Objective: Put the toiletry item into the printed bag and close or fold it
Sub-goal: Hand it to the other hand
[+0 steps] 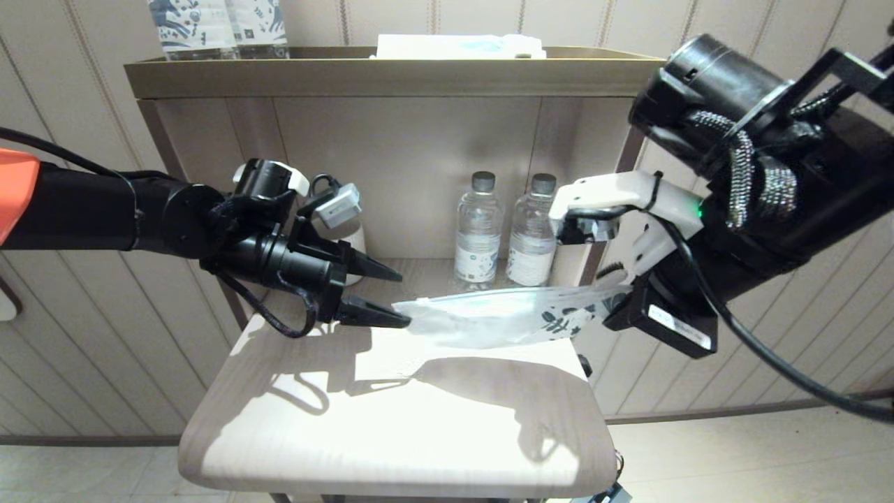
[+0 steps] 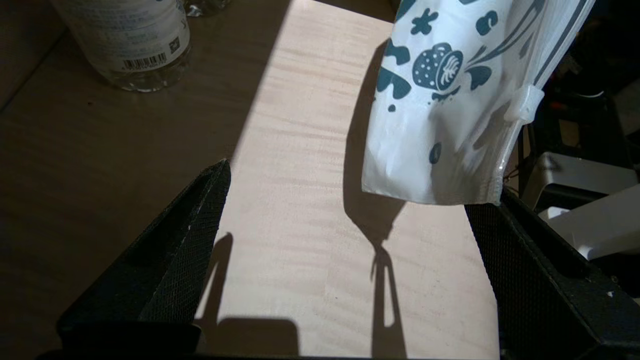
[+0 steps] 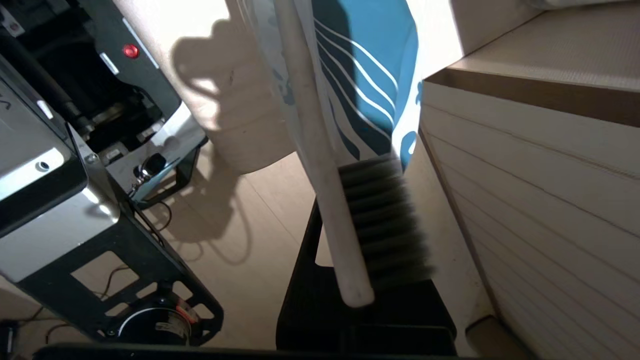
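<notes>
The bag [image 1: 499,318] is hanging in the air above the pale wooden desk [image 1: 391,426], stretched between the two arms, from about 9 o'clock to 3 o'clock across the middle of the head view. The left gripper [image 1: 398,299] is standing wide open; its lower finger is only touching the bag's plain corner, not pinching it. The right gripper [image 1: 614,290] is at the printed end, and its fingers are closed on it.

In the right wrist view the toothbrush [image 3: 320,150] is lying against the bag's mouth, its handle going in and its bristled head sticking out over the black finger.

The bag is looking thin, light and soft; it is sagging and wrinkling, so I judge it will bend under any push. A safe hold would be on the flat edge or corner, not the loose middle. The toothbrush is looking stiff and very light, with a smooth handle that may slip; it is better to push it by the head end.

Two water bottles [image 1: 504,234] are standing behind, at 12 o'clock, well apart from the bag.
</notes>
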Robot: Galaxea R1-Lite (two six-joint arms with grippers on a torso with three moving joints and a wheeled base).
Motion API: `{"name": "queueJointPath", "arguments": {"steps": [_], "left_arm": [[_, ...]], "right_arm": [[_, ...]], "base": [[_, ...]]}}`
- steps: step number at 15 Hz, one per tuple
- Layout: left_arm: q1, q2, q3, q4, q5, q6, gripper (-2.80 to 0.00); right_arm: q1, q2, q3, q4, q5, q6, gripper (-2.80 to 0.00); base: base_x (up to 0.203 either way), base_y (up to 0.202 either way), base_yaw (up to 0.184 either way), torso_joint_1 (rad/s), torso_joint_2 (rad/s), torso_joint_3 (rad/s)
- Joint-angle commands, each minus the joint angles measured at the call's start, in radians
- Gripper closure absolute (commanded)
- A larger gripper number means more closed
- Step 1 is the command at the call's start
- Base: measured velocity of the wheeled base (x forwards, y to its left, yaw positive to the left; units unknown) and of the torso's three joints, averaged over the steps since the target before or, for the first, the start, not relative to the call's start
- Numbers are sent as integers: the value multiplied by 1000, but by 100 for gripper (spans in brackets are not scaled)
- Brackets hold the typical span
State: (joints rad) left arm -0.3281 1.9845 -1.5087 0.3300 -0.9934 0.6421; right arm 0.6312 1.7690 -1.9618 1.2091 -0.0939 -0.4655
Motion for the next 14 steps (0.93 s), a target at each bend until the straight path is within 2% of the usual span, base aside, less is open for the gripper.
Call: {"name": "queueJointPath", "arguments": {"steps": [1, 4, 7, 9, 10, 14], "left_arm": [[0, 0, 4, 3, -5, 10, -280], [-1, 5, 5, 4, -4, 16, -280], [-2, 8, 7, 4, -4, 16, -280], [-2, 11, 6, 4, -4, 16, -280], [-2, 13, 7, 4, -4, 16, -280], [-3, 13, 2, 4, -2, 16, -280]], "right_arm": [[5, 33, -6, 10, -16, -5, 0], [11, 46, -7, 9, -131, -32, 0], [8, 68, -4, 9, -143, -37, 0], [14, 62, -6, -49, -150, -37, 0], [14, 63, -1, -10, -156, -37, 0], [33, 75, -3, -13, -168, -38, 0]], "base": [[0, 0, 0, 0, 0, 0], [0, 0, 0, 0, 0, 0], [0, 0, 0, 0, 0, 0], [0, 0, 0, 0, 0, 0], [0, 0, 0, 0, 0, 0], [0, 0, 0, 0, 0, 0]]}}
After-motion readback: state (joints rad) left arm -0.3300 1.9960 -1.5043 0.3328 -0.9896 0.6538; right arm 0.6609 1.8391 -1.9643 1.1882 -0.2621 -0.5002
